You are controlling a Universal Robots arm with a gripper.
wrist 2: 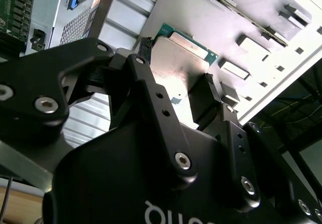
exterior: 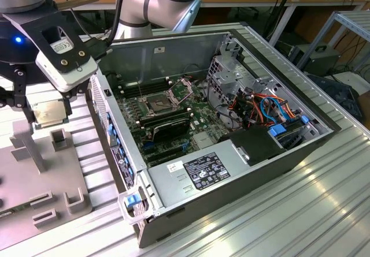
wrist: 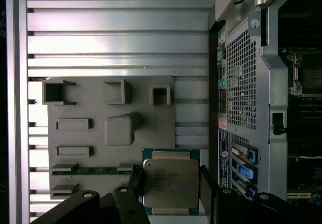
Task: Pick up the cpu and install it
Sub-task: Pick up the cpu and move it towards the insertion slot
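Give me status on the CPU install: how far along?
Done: pick-up; the hand is shut on the CPU, held above the grey fixture plate. In hand: it hangs beside the open computer case, outside it. Left: seating; the motherboard socket, frame raised, looks empty.

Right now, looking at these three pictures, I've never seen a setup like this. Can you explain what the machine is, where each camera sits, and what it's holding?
It is a robot arm ending in a two-fingered gripper. The exterior view is taken from a camera off the arm. Both wrist views come from cameras riding near the gripper. On the ribbed metal table sit an open computer case and a grey holder plate. The gripper is closed on the cpu, a small silver-topped chip, holding it above that plate, beside the case.
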